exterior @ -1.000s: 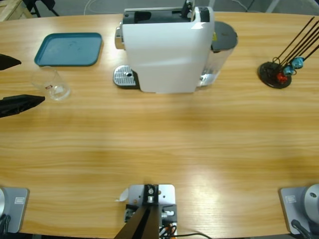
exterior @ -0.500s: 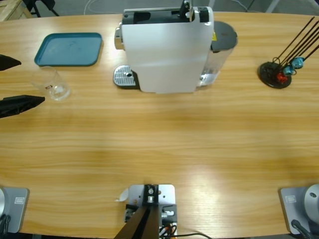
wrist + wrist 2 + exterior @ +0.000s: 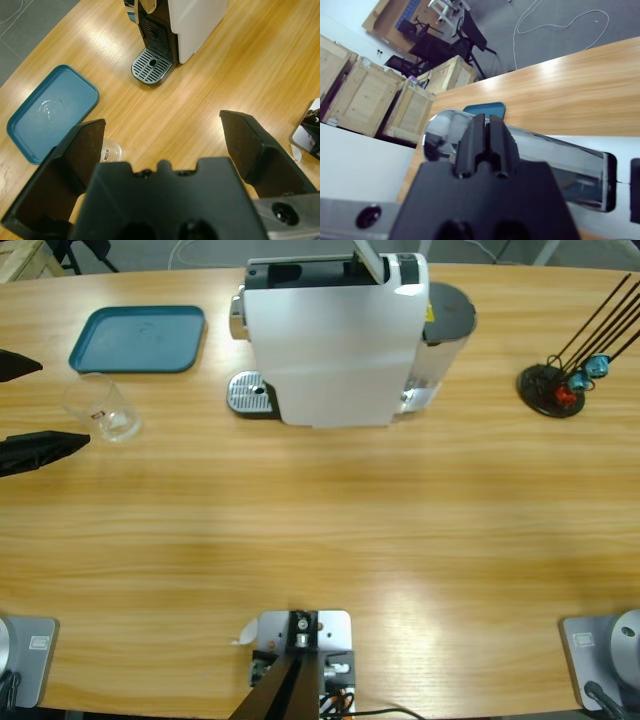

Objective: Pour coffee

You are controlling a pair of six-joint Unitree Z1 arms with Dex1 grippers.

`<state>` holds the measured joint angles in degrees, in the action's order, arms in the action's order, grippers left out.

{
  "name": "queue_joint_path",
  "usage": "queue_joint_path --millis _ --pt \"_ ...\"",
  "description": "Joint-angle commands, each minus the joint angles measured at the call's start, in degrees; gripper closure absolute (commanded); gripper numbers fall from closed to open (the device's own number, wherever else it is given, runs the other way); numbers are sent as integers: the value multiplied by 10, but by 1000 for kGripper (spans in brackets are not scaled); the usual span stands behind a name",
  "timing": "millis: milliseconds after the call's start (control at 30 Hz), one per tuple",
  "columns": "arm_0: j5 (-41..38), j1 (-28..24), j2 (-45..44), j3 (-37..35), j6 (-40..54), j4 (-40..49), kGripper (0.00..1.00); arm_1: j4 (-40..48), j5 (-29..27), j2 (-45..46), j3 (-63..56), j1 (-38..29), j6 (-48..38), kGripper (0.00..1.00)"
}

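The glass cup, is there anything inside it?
The cup looks clear right through to the wood; no coffee shows in it. In the left wrist view the left pincer covers most of it, so its bottom is hidden there.

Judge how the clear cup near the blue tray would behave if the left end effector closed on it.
The clear cup looks thin-walled and empty, so probably light and easy to knock over or slide on the wooden table. Its smooth wall may slip between the hard black jaws of the left end effector, now open. If plastic, it could deform under a firm squeeze.
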<state>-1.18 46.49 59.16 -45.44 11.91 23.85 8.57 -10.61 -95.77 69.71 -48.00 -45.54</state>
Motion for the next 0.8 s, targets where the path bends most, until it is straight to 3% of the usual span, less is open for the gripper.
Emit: queue_joint_path --millis 33,300,800 --pt "-6 -3 4 23 -7 3 4 10 36 -83 -10 -32 22 1000" --pt "-2 -3 3 17 -7 3 4 -11 34 -122 -9 -39 61 1000" --pt "0 -3 24 11 -16 -3 4 -130 -9 -204 23 -62 120 1000"
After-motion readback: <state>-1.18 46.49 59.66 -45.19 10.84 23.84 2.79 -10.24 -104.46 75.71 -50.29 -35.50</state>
